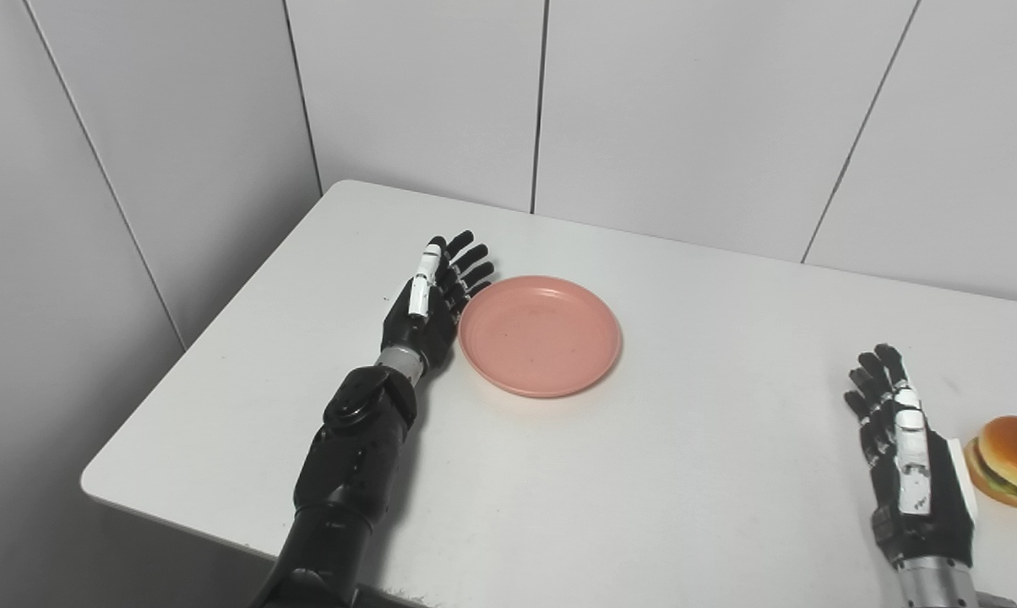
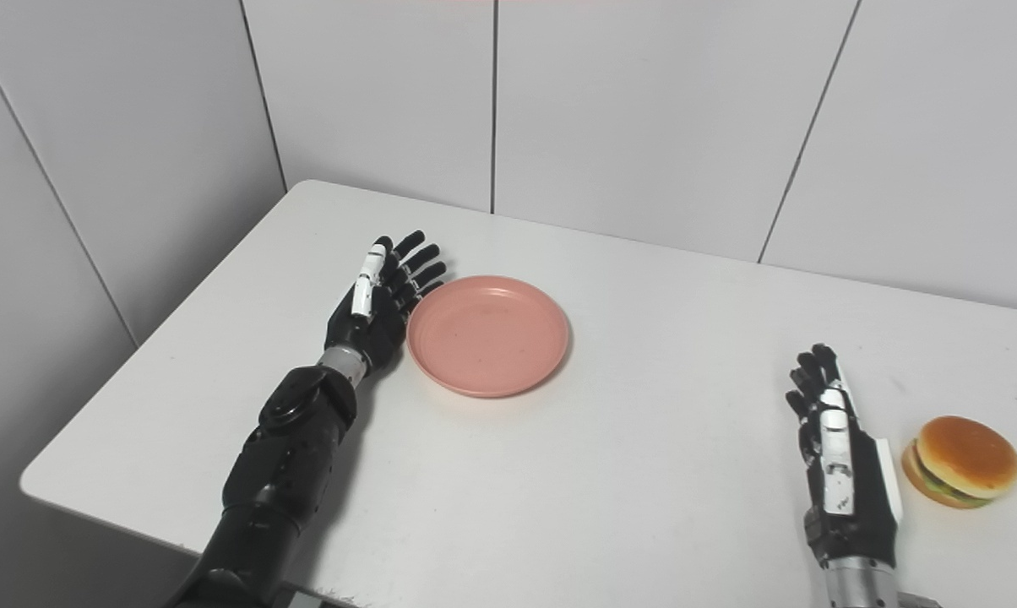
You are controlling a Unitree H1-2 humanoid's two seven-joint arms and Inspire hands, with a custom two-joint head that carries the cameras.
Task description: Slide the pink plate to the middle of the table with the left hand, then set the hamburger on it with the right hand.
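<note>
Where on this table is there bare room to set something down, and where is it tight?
The widest bare stretch lies between the pink plate and the right hand. The far strip of the table along the wall is bare too. It is tight where the left hand flanks the plate's rim, and between the right hand and the hamburger.

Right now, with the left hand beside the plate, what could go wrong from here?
The left hand meets only the pink plate's left rim, so a push may spin it or slip over the low lip. The hamburger sits near the table's right side; the open right hand could nudge it away.
</note>
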